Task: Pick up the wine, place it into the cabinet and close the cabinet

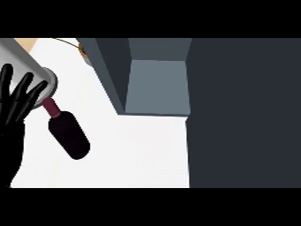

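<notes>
While the dark glass wine bottle (pixel 69 134) stands on the white desk (pixel 140 150) near the open grey-blue cabinet (pixel 156 86), the black left hand (pixel 6 103) beside its neck holds fingers (pixel 24 88) straight and spread.

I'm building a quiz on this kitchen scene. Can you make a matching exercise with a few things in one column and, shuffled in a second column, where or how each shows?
Things:
1. dark wine bottle with a maroon neck
2. black left hand
3. grey-blue cabinet with its door open
4. white counter top

Places or states:
A. at the view's left edge, fingers straight and spread
B. standing upright on the counter, neck toward the upper left
C. standing at the counter's far side, inside showing
D. bearing the bottle

Pairs: 1-B, 2-A, 3-C, 4-D
</notes>
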### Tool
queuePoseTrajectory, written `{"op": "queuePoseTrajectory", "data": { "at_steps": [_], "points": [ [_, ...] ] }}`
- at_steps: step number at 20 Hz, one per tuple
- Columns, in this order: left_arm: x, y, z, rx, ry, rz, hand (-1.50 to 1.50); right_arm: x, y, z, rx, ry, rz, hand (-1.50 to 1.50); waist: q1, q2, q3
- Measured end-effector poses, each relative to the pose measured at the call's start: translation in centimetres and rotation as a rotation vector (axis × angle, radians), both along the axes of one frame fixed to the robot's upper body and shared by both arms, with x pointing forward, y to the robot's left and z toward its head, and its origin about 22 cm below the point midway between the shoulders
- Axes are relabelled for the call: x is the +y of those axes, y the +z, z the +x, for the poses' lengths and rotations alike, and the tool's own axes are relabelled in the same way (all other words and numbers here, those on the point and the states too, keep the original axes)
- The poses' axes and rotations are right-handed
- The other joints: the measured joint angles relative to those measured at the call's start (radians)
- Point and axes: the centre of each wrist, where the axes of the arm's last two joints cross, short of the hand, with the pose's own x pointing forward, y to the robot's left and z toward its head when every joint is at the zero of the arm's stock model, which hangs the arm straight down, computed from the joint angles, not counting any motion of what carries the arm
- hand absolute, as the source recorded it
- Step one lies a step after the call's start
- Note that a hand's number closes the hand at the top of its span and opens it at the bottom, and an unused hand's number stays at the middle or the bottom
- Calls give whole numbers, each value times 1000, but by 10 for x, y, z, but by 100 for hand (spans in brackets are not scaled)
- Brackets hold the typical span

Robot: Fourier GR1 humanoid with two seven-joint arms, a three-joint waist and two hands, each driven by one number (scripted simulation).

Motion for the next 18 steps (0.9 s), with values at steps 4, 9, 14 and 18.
{"op": "queuePoseTrajectory", "data": {
  "at_steps": [4, 9, 14, 18],
  "points": [
    [13, -1, 18, 49, -135, -23, -150, -2, -2, -6, -9, 9, -18, -150, -26, 7, 16],
    [13, -27, 41, 272, -390, -153, -150, 7, -7, -12, 74, 158, -20, -150, -62, 23, 20],
    [32, -27, 64, 447, -561, -280, -150, 4, -6, -26, 165, 262, -13, -150, -58, 15, 24],
    [51, -13, 90, 528, -632, -330, -150, -6, 6, -41, 195, 291, -11, -150, -49, 11, 26]
  ]
}}
